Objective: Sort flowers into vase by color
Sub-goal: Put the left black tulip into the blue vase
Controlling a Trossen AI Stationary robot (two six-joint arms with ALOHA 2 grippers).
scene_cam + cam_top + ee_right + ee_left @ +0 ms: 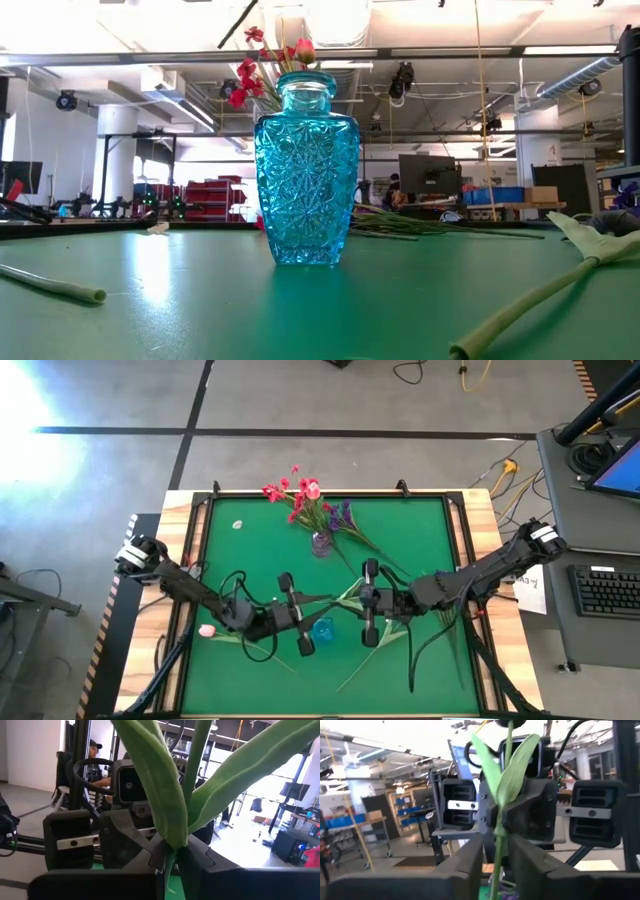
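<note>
Two dark arms meet at the near middle of a green desk [420, 540], facing each other across a blue glass vase [322, 628]. Between them a green stem [172, 865] with long leaves is being passed. The right pincer [370, 603] is clenched on this stem just below where the leaves fork, as its wrist view shows. The left pincer [296, 613] has its fingers [470, 857] parted a little on either side of the same stem, touching or nearly so; I judge it to be letting go. The stem's long axis runs roughly crosswise to the line joining the two pincers, and its bloom cannot be seen. The blue vase sits directly between and just below them, nearer the left pincer, so the coming move depends on bringing the upright stem over its mouth.

Counted: two vases, the blue one empty and a clear one [321, 544] at the far middle of the desk holding red flowers [285, 490], with a purple spray [343, 516] lying beside it. One pale pink tulip bud [207, 630] lies near the left arm. Several loose stems [400, 630] lie on the desk near the right arm; their exact number is unclear.
</note>
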